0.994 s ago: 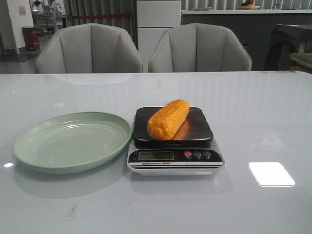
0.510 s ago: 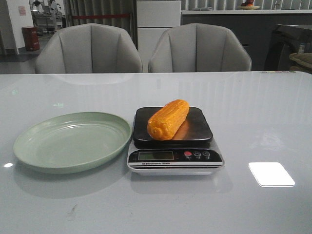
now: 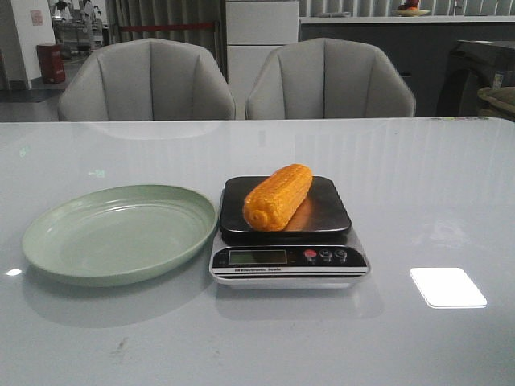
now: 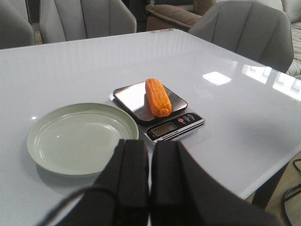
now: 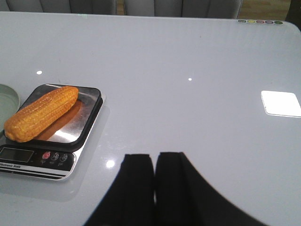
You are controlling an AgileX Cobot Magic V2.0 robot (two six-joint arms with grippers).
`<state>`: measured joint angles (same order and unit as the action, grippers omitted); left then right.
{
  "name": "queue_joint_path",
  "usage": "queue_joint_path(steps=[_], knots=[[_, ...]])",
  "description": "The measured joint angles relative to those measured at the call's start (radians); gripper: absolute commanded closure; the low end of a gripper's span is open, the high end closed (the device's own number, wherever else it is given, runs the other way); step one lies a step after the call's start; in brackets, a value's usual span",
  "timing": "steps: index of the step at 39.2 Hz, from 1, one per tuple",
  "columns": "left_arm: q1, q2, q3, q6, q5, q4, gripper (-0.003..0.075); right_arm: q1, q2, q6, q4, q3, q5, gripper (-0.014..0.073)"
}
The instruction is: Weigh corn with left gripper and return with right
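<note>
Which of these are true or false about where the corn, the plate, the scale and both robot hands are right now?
1. The corn lies on the scale. True.
2. The green plate holds the corn. False: the plate holds nothing.
3. The left hand grips the corn. False: it is shut on nothing, away from the scale.
4. The right hand is shut, away from the corn. True.
5. The plate sits to the right of the scale in the front view. False: it sits to the left.
</note>
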<state>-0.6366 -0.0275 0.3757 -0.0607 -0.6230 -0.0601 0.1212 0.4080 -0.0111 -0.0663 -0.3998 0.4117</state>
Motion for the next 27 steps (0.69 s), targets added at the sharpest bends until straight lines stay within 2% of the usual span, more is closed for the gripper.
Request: queue_joint_path(steps=[4, 11, 18, 27], knots=[[0.000, 0.000, 0.000, 0.000, 0.000, 0.000, 0.0606, 0.000, 0.000, 0.000, 0.000, 0.000, 0.014, 0.0279], [0.000, 0.000, 0.000, 0.000, 0.000, 0.000, 0.0606, 0.000, 0.026, 0.000, 0.000, 0.000, 0.022, -0.0003], [0.000, 0.000, 0.000, 0.000, 0.000, 0.000, 0.0606, 0.006, 0.091, 0.000, -0.025, 0.000, 0.012, 0.0011], [0.000, 0.000, 0.000, 0.000, 0.000, 0.000, 0.0606, 0.090, 0.200, 0.000, -0.048, -0.039, 0.008, 0.0011]])
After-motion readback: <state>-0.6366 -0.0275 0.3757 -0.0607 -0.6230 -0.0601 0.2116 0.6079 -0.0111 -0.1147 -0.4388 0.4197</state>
